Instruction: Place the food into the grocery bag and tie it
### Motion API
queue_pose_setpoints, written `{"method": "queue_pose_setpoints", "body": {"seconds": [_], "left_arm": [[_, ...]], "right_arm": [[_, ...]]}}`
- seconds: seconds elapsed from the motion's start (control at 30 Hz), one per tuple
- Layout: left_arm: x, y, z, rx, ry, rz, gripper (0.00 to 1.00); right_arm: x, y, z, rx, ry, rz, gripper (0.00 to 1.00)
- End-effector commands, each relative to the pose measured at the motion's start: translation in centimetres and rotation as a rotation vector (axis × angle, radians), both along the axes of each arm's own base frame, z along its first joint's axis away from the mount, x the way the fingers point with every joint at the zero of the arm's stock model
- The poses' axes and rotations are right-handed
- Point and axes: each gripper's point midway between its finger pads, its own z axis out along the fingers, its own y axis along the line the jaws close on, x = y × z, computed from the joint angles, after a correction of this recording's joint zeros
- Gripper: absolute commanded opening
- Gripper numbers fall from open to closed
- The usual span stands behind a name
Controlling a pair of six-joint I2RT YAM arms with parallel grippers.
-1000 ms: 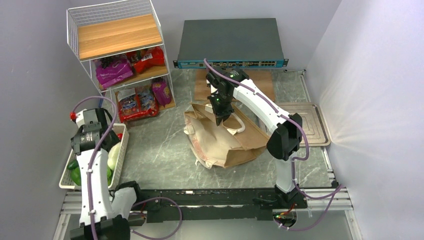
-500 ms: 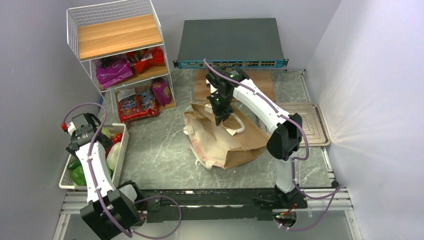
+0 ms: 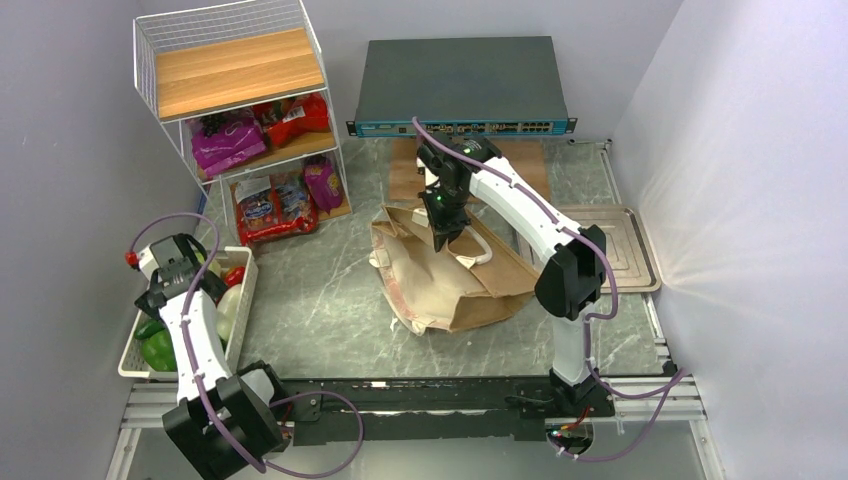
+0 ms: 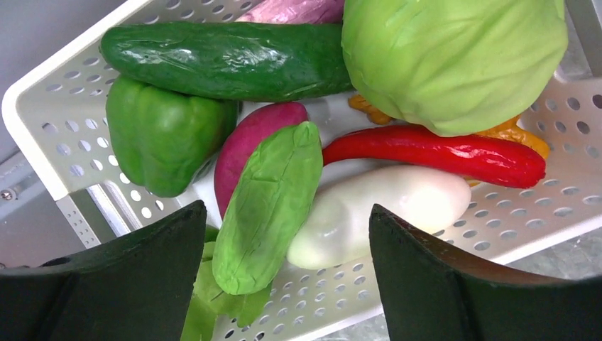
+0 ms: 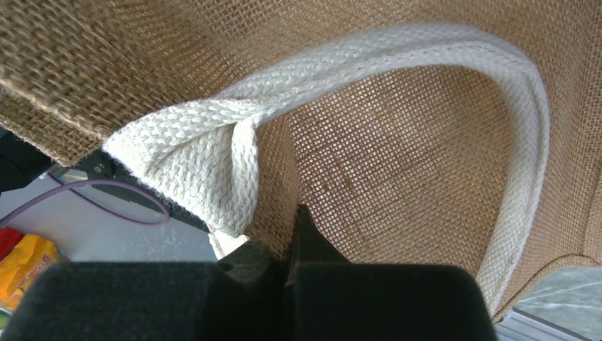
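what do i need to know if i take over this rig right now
Left gripper: open, holding nothing, hovering over the white basket.
Right gripper: shut on the grocery bag fabric beside its cream handle.
The bag lies slumped on the table. Cabbage and orange piece are in the basket. Red snack packets and purple packet sit on the wire rack.
Done: nothing visibly bagged.
Left: load all the food, then tie the bag.
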Motion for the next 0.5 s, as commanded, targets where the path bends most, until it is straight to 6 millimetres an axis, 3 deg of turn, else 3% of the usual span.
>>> {"method": "queue_pose_setpoints", "body": {"seconds": [0.0,0.27,0.47], "left_arm": [[0.8,1.6,0.8,0.069,-0.044,0.041,0.87],[0.5,2.1,-1.3,0.071,-0.017,0.097,0.99],[-0.1,2.4,-2.0,0.046,0.043,0.159,0.99]], "right_arm": [[-0.1,-0.8,1.6,0.021,-0.041,0.004,0.0],[-0.4,-1.0,1.9,0.025,-0.046,0.004,0.0],[-0.6,-1.1,2.2,0.029,-0.052,0.007,0.0]]}}
